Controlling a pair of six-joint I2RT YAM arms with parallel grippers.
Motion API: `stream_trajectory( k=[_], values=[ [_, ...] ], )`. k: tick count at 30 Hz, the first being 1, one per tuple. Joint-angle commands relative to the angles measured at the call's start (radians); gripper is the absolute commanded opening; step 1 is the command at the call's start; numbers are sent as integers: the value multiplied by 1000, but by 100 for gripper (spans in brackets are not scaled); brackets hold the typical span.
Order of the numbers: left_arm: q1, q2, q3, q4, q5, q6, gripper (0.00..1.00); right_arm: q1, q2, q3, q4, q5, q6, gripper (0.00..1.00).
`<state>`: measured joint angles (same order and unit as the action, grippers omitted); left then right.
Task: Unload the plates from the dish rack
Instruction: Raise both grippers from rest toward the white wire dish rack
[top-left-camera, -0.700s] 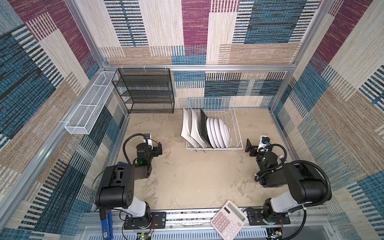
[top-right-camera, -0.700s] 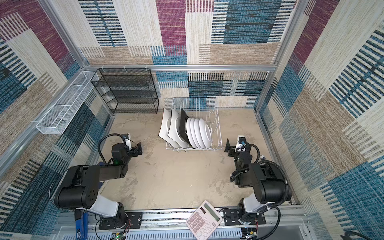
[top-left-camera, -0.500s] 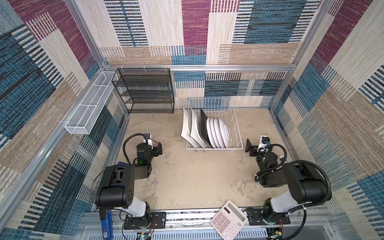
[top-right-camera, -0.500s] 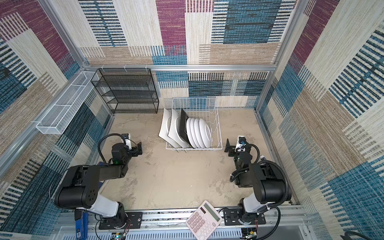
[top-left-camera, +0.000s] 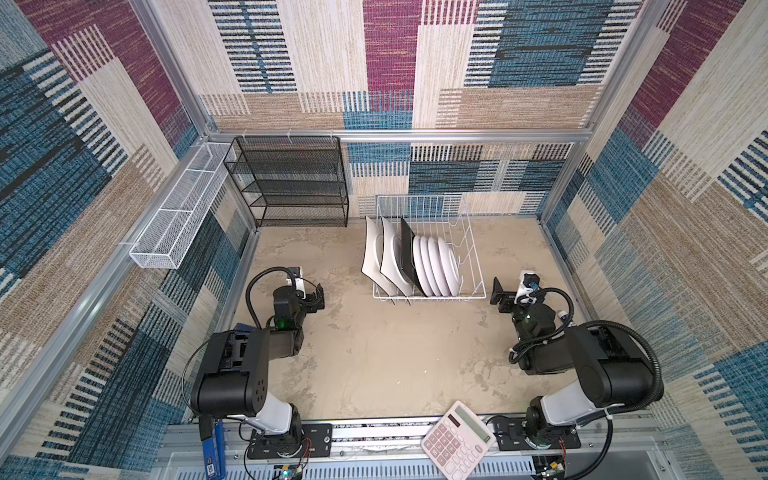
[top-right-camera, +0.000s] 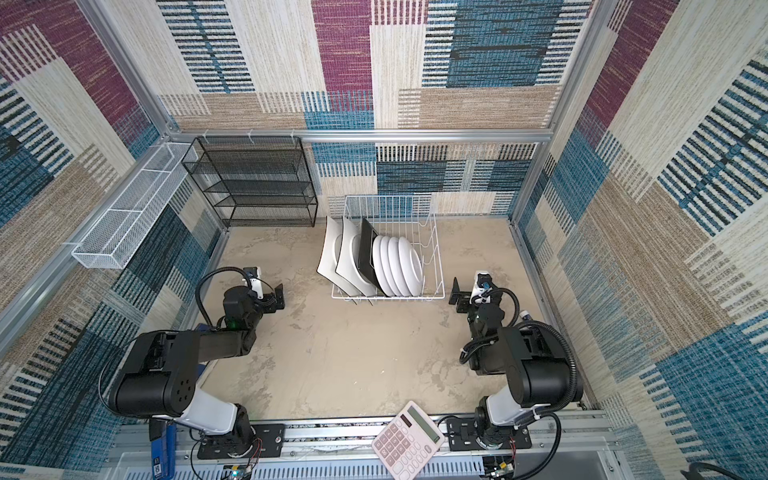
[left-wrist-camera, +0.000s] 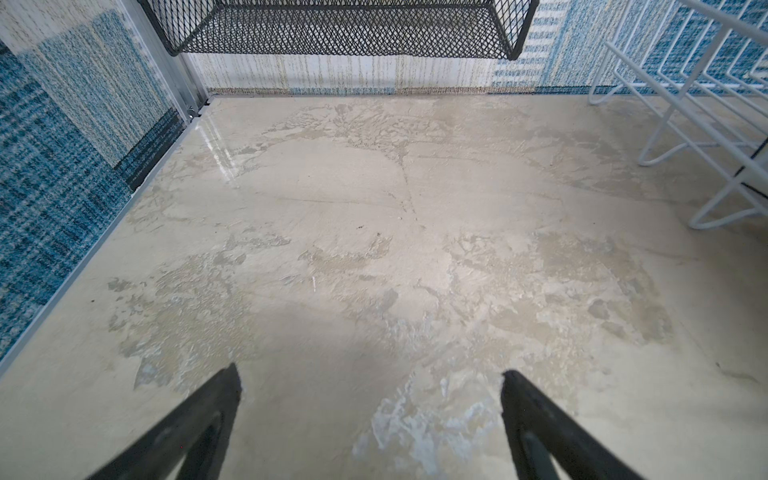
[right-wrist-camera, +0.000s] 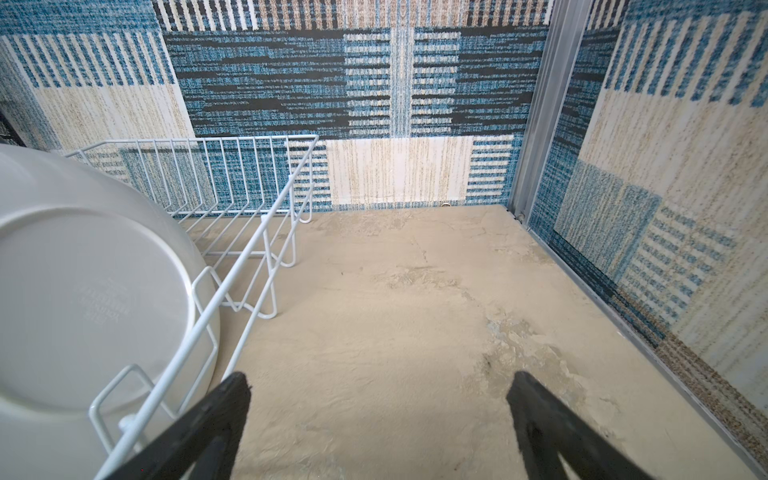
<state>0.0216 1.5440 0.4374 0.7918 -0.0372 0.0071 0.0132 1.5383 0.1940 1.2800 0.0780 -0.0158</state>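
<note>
1. White wire dish rack (top-left-camera: 419, 208) is standing at the back middle of the bench (top-left-camera: 374, 353), well apart from the left arm and nearer the right, with all seven plates (top-left-camera: 432, 266) sitting upright inside it.
2. Nothing is changing: arms, rack and plates are lying exactly as they did a moment earlier, so the unloading is apparently still waiting to start.
3. Left fingers (left-wrist-camera: 208, 407) and right fingers (right-wrist-camera: 220, 399) are both gaping fully wide and gripping nothing, and they are hovering over bare bench on either side of the rack.
4. Counting: two large white squarish plates (top-left-camera: 374, 253), one black square plate (top-left-camera: 407, 257), four round white plates (top-left-camera: 440, 266); one rack; two arms.
</note>
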Motion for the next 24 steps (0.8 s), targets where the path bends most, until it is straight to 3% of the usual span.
stream_trajectory(
  k=[1, 17, 24],
  values=[
    [1, -2, 1, 3, 13, -2, 100, -1, 0, 8, 24, -14, 0, 99],
    [11, -2, 2, 1, 35, -7, 99, -1, -5, 2, 33, -15, -4, 99],
    [12, -66, 17, -65, 51, -2, 98, 1, -136, 58, -164, -20, -10, 99]
  ],
)
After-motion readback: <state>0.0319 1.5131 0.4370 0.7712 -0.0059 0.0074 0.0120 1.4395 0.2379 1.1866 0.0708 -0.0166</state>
